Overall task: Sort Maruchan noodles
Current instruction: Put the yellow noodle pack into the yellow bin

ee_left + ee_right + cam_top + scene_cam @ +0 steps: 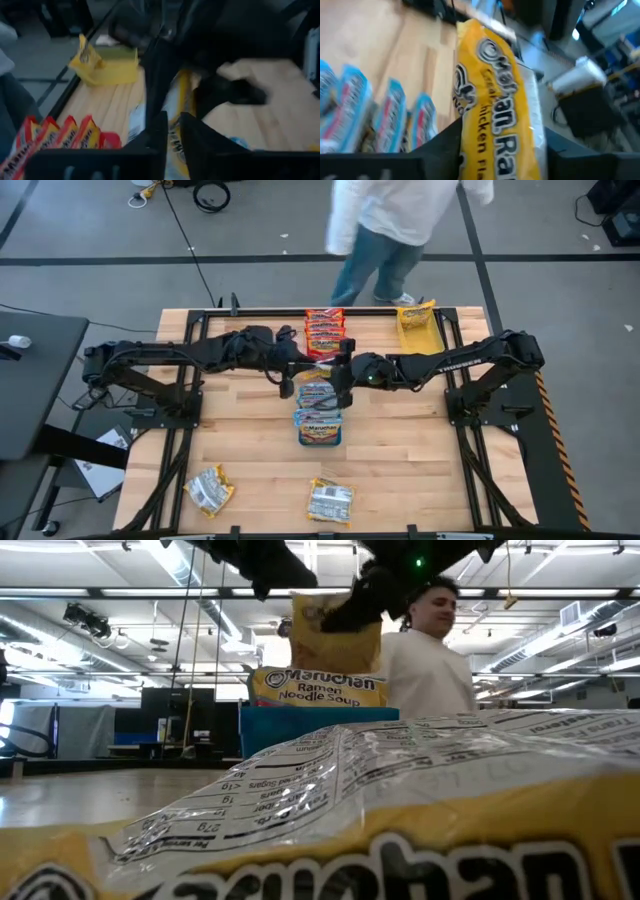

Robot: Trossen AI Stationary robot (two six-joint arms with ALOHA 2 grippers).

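Item: yellow packet (pixel 507 115), pinched in my right pincer (pixel 345 375), held above the blue tray (pixel 319 430) at mid-worktop (pixel 420 450).
My left pincer (pixel 290 375): meets it there, fingers nearly together; whether it grips, I cannot tell.
Sorted: red packets (pixel 324 330) in the far row, blue packets (pixel 318 405) in their tray, one packet in the yellow tray (pixel 420 330).
Outstanding: two loose packets (pixel 330 502) at the near edge; judged over halfway.

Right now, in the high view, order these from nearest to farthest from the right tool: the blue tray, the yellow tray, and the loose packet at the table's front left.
1. Blue tray: just in front of the right tool, mid-table.
2. Yellow tray: back right.
3. Loose packet: front left.
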